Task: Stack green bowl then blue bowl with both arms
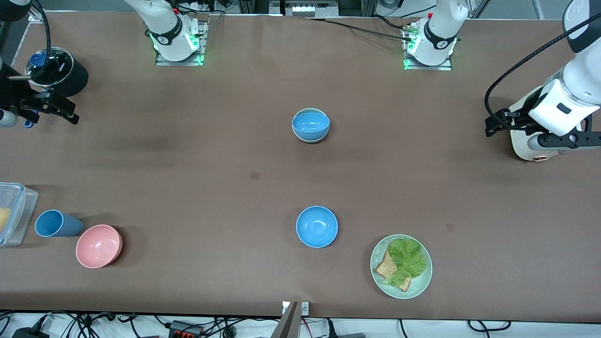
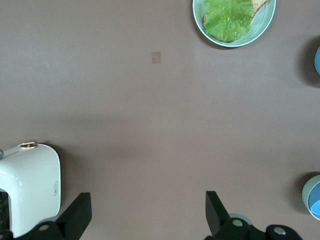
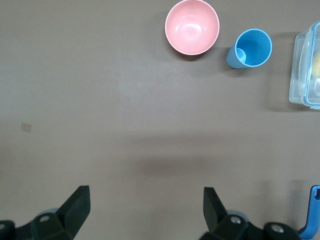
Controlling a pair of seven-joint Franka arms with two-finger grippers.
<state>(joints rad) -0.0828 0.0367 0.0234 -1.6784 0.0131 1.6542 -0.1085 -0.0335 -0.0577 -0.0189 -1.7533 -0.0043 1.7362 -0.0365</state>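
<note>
The green bowl (image 1: pixel 310 110) stands mid-table, nearer the arms' bases, with a blue bowl (image 1: pixel 310 124) nested in it at a slight tilt; only its pale rim shows. The pair shows at the edge of the left wrist view (image 2: pixel 306 192). A second blue bowl (image 1: pixel 317 226) stands alone, nearer the front camera, and is cut by the edge of the left wrist view (image 2: pixel 318 60). My left gripper (image 1: pixel 493 123) (image 2: pixel 147 200) is open and empty beside the toaster at the left arm's end. My right gripper (image 1: pixel 70 112) (image 3: pixel 146 196) is open and empty over the right arm's end.
A white toaster (image 1: pixel 530 141) (image 2: pixel 30 185) stands under the left arm. A green plate (image 1: pixel 400 266) holds lettuce and bread. A pink bowl (image 1: pixel 98 245), blue cup (image 1: pixel 55 223) and clear plastic box (image 1: pixel 14 213) sit at the right arm's end. A black jar (image 1: pixel 58 70) stands near the right gripper.
</note>
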